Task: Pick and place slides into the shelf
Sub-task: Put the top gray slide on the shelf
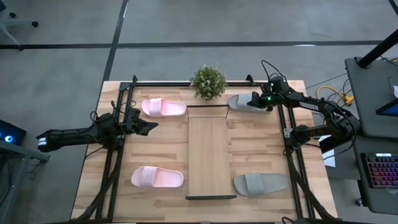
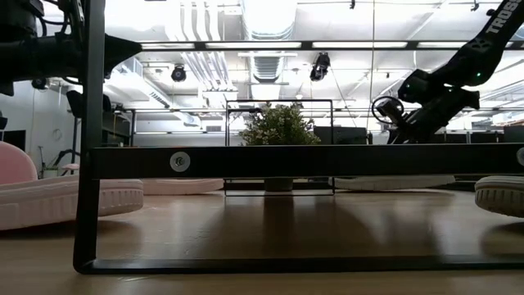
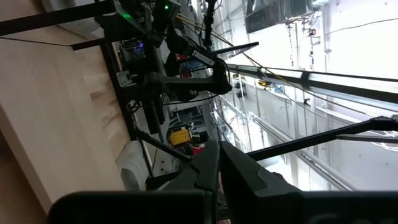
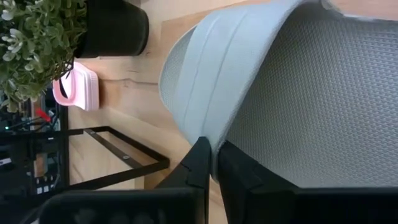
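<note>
Fingers of the right gripper [image 4: 210, 163] pinch the strap edge of the far grey open-toe slide sandal [image 1: 244, 102] beside the long wooden shelf [image 1: 211, 155]; left gripper [image 1: 151, 126] hovers clenched, empty, over the worktop [image 1: 161, 149] near a pale pink slide [image 1: 163, 107].

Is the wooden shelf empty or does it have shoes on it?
Empty. The shelf board is bare; all four slides lie on the table beside it.

Matt, finely textured grey foam slide [image 4: 311, 99]; light-grained wooden shelf [image 1: 211, 155] with black metal rims.
</note>
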Motion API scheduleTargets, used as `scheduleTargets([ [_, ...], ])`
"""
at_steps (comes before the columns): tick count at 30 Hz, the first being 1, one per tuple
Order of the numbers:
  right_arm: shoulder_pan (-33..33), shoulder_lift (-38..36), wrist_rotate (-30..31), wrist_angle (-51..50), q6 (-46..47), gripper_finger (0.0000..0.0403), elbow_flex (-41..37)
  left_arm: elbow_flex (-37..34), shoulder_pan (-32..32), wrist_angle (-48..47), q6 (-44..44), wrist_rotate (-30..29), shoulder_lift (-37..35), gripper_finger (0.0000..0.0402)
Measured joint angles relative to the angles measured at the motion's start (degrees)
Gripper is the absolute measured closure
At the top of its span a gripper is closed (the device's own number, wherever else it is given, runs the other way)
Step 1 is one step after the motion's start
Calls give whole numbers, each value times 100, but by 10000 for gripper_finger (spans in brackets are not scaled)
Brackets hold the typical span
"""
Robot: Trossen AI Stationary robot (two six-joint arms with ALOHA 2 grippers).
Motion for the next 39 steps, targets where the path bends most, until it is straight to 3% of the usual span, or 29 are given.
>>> scheduleTargets([
  [19, -13, -539, 10, -594, 66, 394, 613, -33, -1, -60, 417, -99, 165, 402],
  [30, -13, -1265, 325, -2386, -599, 394, 1301, -37, -1, -48, 448, -304, 364, 402],
  [39, -13, -2039, 452, -3055, -667, 394, 1807, -39, -1, -42, 480, -304, 366, 402],
])
